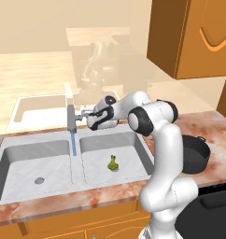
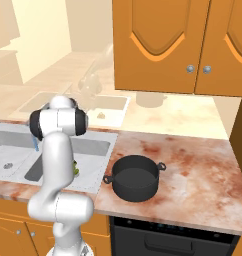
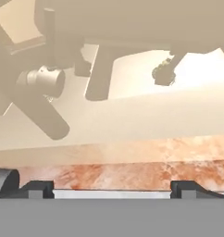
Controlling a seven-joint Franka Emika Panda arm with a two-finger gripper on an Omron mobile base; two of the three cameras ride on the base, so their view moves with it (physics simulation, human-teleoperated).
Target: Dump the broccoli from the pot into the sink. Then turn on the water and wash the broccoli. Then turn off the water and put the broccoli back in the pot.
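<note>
Yellow-green broccoli (image 1: 113, 163) upright, sink (image 1: 133, 175) right basin

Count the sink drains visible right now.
1. A round drain sits in the left basin of the sink, also seen in the right base view. The right basin, where the broccoli lies, shows none; the arm may hide one.

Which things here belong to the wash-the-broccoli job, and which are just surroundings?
Belongs to the job:
- broccoli, lying in the right basin
- sink, grey double basin
- faucet
- water, running
- pot, upright on the counter right of the sink
- hand, at the faucet

Just surroundings:
- wooden cabinets
- marbled counter
- black oven front
</note>
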